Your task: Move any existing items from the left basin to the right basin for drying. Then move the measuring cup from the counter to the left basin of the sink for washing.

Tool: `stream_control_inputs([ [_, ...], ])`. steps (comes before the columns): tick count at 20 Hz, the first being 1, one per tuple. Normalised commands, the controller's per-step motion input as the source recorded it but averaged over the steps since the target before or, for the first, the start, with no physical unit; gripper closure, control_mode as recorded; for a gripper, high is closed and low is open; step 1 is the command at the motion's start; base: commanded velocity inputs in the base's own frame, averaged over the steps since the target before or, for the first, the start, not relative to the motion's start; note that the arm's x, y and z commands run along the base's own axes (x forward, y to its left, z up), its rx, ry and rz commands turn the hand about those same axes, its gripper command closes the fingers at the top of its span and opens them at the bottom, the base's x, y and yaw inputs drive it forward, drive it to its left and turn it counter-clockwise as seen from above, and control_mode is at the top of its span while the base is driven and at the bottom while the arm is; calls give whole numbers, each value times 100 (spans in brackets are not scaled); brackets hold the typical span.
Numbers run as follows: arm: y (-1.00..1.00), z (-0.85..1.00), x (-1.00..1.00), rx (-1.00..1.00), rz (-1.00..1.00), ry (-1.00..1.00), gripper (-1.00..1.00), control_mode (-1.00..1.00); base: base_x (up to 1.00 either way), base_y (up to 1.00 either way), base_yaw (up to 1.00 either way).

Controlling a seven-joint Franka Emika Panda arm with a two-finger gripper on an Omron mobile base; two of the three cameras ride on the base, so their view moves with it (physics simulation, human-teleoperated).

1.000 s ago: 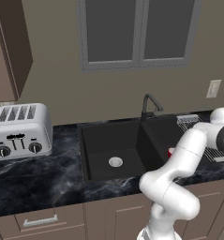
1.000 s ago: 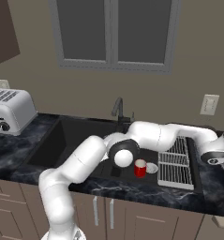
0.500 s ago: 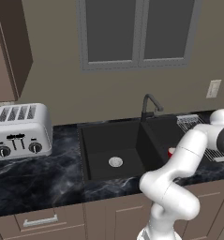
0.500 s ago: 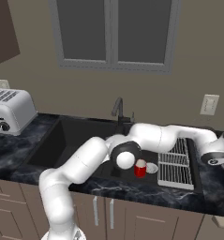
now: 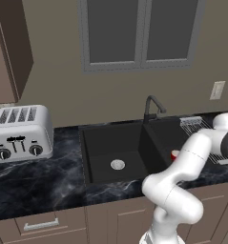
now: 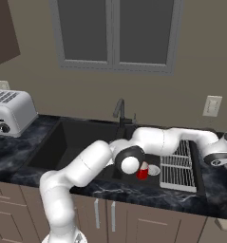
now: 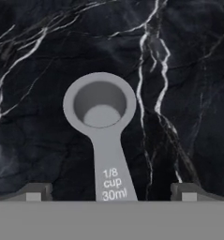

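1. Grey metal, the measuring cup [image 7: 100, 105] lies flat on the black marble tabletop [image 7: 188, 70]. Its handle runs back between the wide-apart tips of the end effector [image 7: 112, 193], which holds nothing.
2. Over the last second the wrist has hardly shifted; only the elbow has rolled lower above the sink. I judge the arm is settling for the grasp.
3. Bare marble surrounds the cup's bowl, so there is room to close on the handle.
4. Farther off, the red mug [image 6: 142, 173] sits in the right basin [image 5: 160, 138], so the first step looks done.
5. Beyond, the left basin [image 5: 106, 152] lies open; the path there crosses the drying rack [image 6: 177, 166] and the basin rims.
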Motion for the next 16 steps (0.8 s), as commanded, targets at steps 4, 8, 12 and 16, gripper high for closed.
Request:
stream_control_inputs([
  [4,-31,0,0,0,0,0,-100,-100,0,0,0],
  [8,-28,0,1,0,0,0,-100,-100,0,0,0],
  [12,-15,0,14,0,0,1,-100,-100,0,0,0],
  [16,-3,0,19,0,0,4,-100,-100,0,0,0],
])
